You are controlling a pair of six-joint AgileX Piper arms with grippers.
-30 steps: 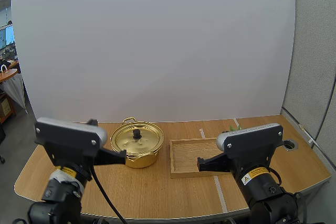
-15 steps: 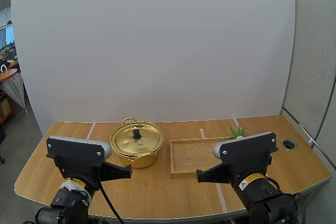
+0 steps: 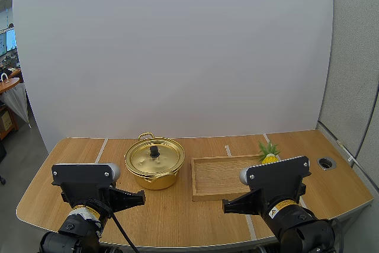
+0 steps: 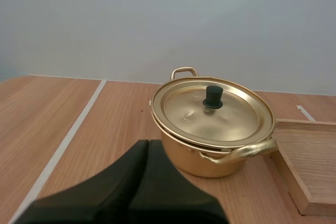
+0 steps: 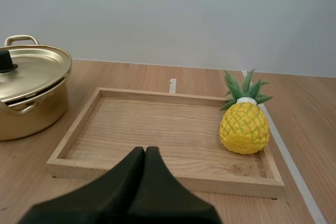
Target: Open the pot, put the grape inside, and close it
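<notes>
At tray's [image 3: 218, 175] two o'clock corner, pineapple [image 3: 269, 152] half hidden by right arm [image 3: 276, 173]. Lidded pot [image 3: 154, 164] at nine o'clock; left gripper [image 4: 148, 144] and right gripper [image 5: 145, 150] pressed closed, empty.

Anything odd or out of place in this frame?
Yes: the fruit in the wooden tray is a pineapple, not a grape. The pot stands upright beside the tray, lid on.

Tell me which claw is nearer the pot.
Left. The left claw sits just in front of the pot, pointing at it. The right claw sits in front of the wooden tray, which lies to the pot's right.
</notes>
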